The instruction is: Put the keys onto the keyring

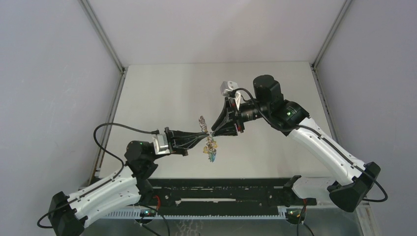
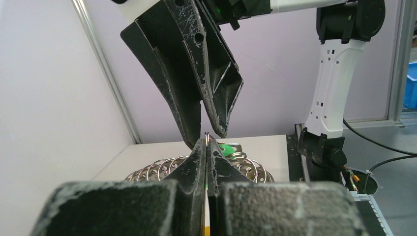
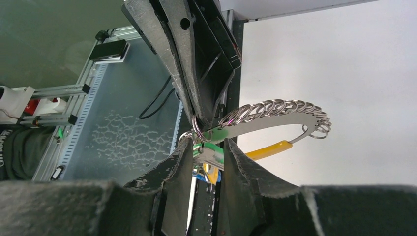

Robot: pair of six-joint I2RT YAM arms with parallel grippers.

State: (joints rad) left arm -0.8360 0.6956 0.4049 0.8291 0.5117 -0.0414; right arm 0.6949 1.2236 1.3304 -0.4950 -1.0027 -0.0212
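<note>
Both grippers meet tip to tip in mid-air above the table. My left gripper [image 1: 205, 133] is shut on a thin split ring of the keyring [image 2: 207, 136]. The keyring's curved row of silvery rings [image 3: 275, 107] and its yellow band [image 3: 265, 150] hang beside the jaws. In the left wrist view the rings [image 2: 157, 169] fan out behind my fingers. My right gripper [image 3: 209, 150] is closing on the green key [image 3: 212, 149]. A blue key [image 3: 200, 172] dangles just below. In the top view the keys [image 1: 212, 151] hang under the tips.
The black rail with the arm bases [image 1: 221, 196] runs along the table's near edge. Grey walls with metal corner posts [image 1: 105, 42] enclose the pale table [image 1: 162, 93]. A blue bin [image 2: 410, 91] stands outside the cell on the right.
</note>
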